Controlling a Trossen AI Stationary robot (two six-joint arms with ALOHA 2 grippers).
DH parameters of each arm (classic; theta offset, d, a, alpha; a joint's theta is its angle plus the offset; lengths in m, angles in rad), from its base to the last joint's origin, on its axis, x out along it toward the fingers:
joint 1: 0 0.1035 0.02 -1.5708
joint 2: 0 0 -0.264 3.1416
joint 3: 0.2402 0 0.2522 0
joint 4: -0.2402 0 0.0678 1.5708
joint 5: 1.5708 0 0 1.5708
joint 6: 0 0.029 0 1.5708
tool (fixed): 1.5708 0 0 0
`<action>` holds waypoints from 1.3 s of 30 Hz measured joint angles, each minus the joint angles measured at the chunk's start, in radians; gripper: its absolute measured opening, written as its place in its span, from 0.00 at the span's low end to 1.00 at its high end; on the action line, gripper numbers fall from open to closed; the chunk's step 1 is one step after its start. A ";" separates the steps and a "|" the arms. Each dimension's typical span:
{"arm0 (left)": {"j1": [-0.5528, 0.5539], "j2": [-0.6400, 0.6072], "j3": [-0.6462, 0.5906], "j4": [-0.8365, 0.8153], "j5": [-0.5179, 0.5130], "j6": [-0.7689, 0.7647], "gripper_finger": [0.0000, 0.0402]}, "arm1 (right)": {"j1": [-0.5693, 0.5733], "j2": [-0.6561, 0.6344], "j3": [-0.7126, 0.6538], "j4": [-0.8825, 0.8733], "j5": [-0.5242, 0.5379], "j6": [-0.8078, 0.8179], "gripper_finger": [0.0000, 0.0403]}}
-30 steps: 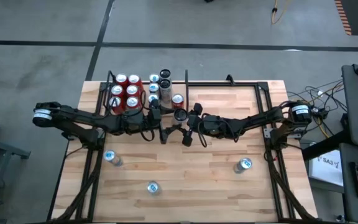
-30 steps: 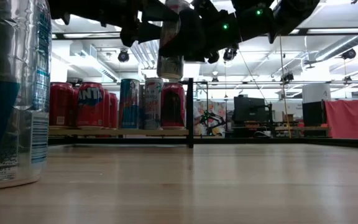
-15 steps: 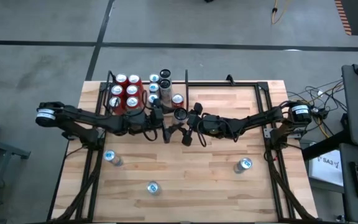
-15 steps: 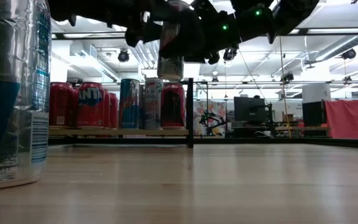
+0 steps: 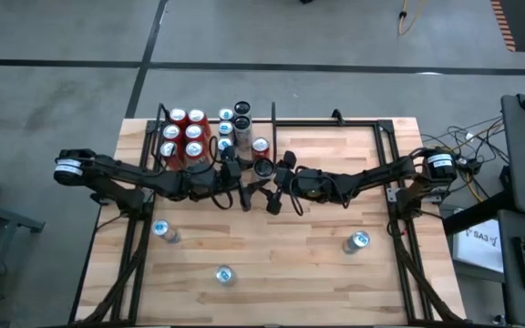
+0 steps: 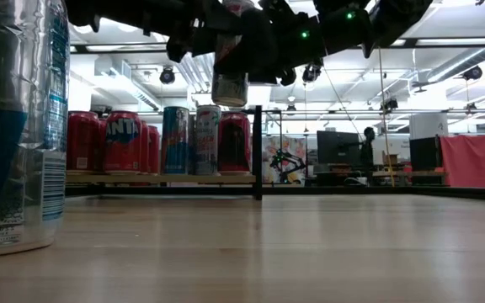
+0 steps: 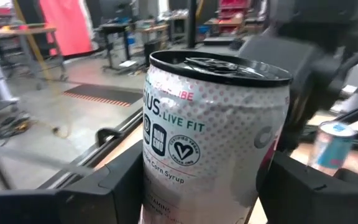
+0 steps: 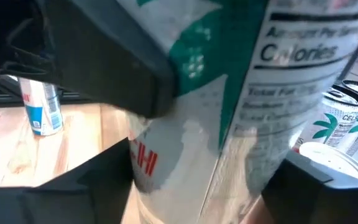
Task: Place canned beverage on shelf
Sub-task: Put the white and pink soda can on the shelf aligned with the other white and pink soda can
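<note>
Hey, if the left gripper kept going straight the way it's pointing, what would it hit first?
The left gripper would first meet the tall white speckled aluminium can directly ahead of it in mid-air. Probably just behind that is the facing right gripper.

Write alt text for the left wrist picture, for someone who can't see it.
A tall white can with a closed top and the words "LIVE FIT" on its side fills the middle of the view, standing upright between the left gripper's two dark fingers. Behind it is part of the other dark arm, a blue and silver can on the wooden table, and a workshop floor beyond.
</note>
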 joint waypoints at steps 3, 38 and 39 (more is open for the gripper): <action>-0.005 -0.020 -0.004 -0.036 -0.043 -0.001 0.57 | 0.000 -0.015 0.000 -0.015 0.012 0.011 0.82; -0.035 0.041 -0.346 0.493 -0.270 -0.008 0.57 | -0.066 -0.052 0.295 -0.437 -0.138 -0.027 0.83; -0.035 0.045 -0.342 0.493 -0.270 -0.005 0.57 | -0.069 -0.037 0.317 -0.452 -0.146 -0.031 0.83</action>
